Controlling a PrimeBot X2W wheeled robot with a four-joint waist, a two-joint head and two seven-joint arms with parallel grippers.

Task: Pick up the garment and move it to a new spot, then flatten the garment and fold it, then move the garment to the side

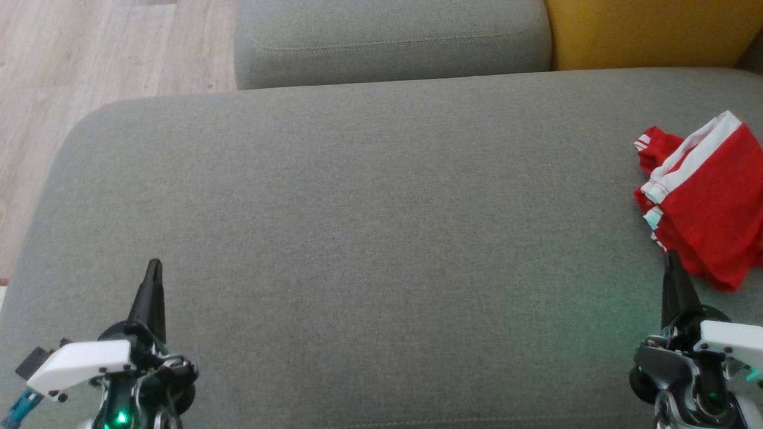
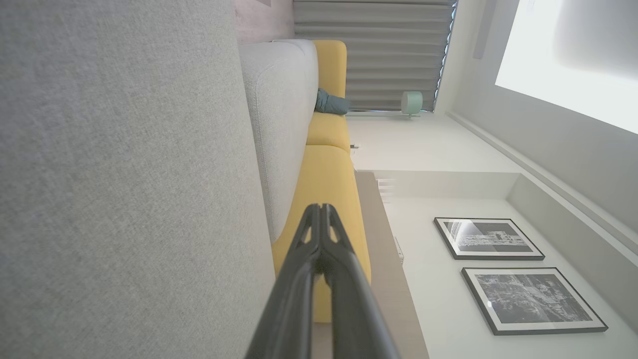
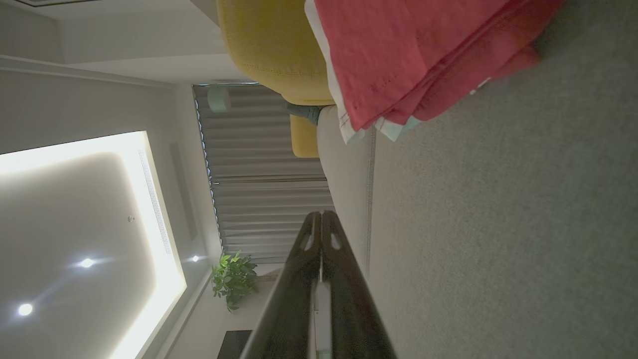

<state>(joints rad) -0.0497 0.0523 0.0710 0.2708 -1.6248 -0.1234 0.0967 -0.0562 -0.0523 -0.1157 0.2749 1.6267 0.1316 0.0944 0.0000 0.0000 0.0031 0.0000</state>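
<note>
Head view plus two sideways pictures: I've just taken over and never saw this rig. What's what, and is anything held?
The wide picture looks down from the robot's head at a grey sofa seat. The two dark spikes are its left pincer and right pincer, both shut, holding nothing. The other two pictures come from wrist cameras, turned sideways, looking along each pincer. A crumpled red garment with white stripes lies at the seat's right, just ahead of the right pincer.
</note>
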